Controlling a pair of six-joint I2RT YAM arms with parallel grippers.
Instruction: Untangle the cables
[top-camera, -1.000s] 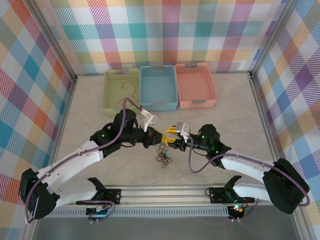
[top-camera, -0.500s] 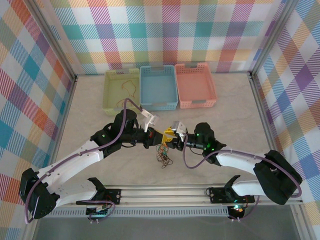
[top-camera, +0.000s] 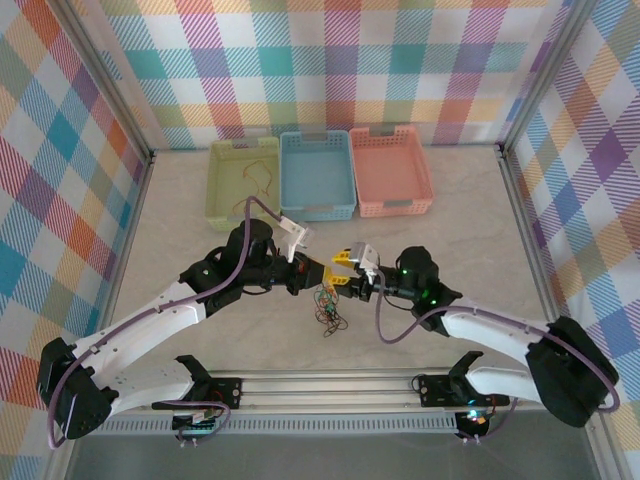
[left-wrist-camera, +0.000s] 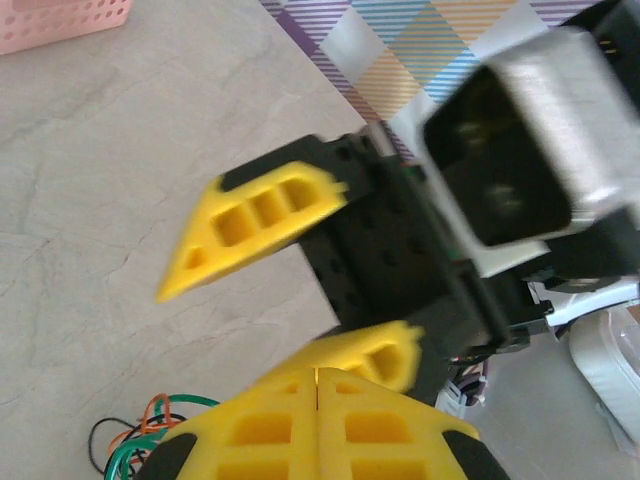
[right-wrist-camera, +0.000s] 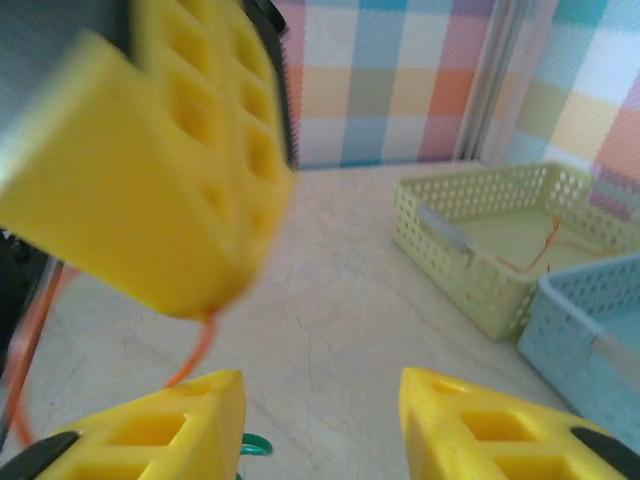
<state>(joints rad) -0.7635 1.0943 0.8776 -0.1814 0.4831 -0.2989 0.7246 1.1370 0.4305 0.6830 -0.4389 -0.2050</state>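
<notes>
The cables (top-camera: 326, 308) hang as a small tangle of orange-red, green and black wires from my left gripper, just in front of both grippers. My left gripper (top-camera: 318, 273) hangs above the tangle with its yellow fingers (left-wrist-camera: 318, 420) pressed together. In the right wrist view an orange-red cable (right-wrist-camera: 200, 345) hangs from the left gripper's tip. My right gripper (top-camera: 338, 270) faces it from the right, open, its fingers (right-wrist-camera: 150, 430) wide apart with bare table between them. A green loop (right-wrist-camera: 252, 446) shows by its left finger. The tangle's edge (left-wrist-camera: 140, 450) also shows low in the left wrist view.
Three baskets stand in a row at the back: green (top-camera: 243, 180) holding an orange wire (top-camera: 262, 178), blue (top-camera: 317, 175) and pink (top-camera: 390, 170). Checked walls enclose the table. The green basket (right-wrist-camera: 490, 250) lies ahead of the right gripper.
The right gripper swung in close to the left gripper, then drew back a little to the right, and its jaws now stand wider. The left arm has hardly moved.
</notes>
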